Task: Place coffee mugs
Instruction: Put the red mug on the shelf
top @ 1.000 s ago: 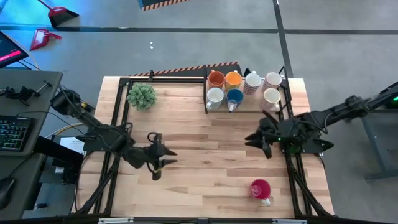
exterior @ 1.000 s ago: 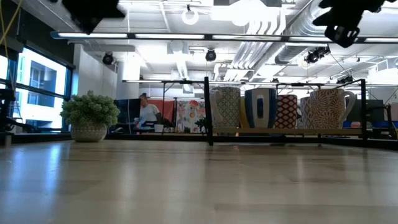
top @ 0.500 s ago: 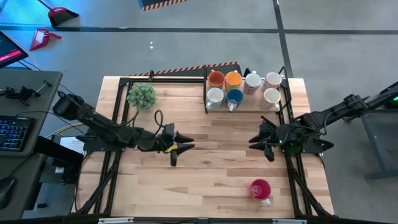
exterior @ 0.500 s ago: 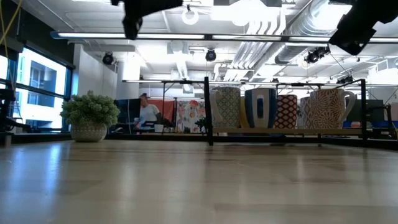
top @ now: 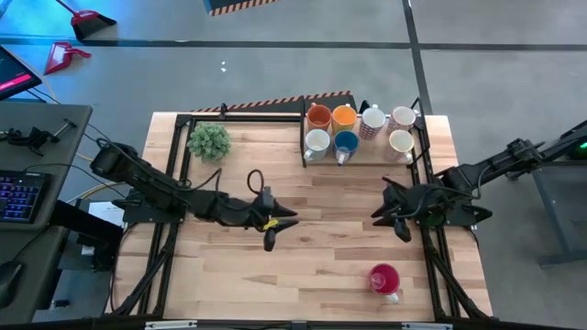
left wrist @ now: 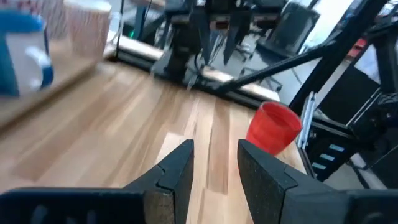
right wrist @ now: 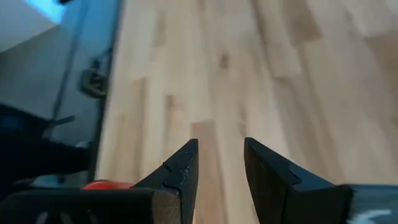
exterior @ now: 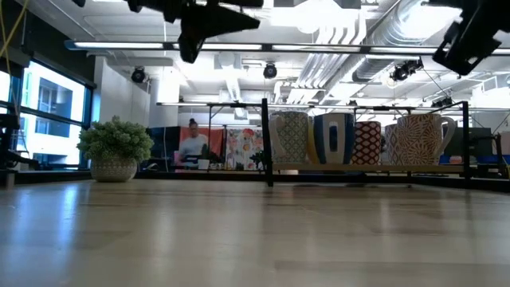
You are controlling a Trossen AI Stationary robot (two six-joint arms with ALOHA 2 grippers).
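A red mug (top: 384, 279) stands upright on the wooden table near its front right corner; it also shows in the left wrist view (left wrist: 273, 127). Several more coffee mugs stand in two rows at the far right: two orange (top: 318, 116), a blue (top: 346, 142), a patterned (top: 371, 120) and white ones (top: 401, 142). My left gripper (top: 275, 225) hovers open over the table's middle, pointing toward the right edge, with nothing between its fingers (left wrist: 180, 171). My right gripper (top: 393, 218) hovers open near the right edge, above and behind the red mug, empty too (right wrist: 221, 162).
A small green potted plant (top: 210, 140) stands at the far left. A black frame (top: 304, 137) bounds the mug rows and runs along the table's edges. Bare wood (top: 321, 266) lies between the two grippers and the red mug. A person (exterior: 191, 145) shows in the room behind.
My left gripper has swept from the table's left side toward the right edge, reaching the middle, and has turned as it went. My right gripper has shifted slightly toward the near edge and tipped a little. No mug has moved.
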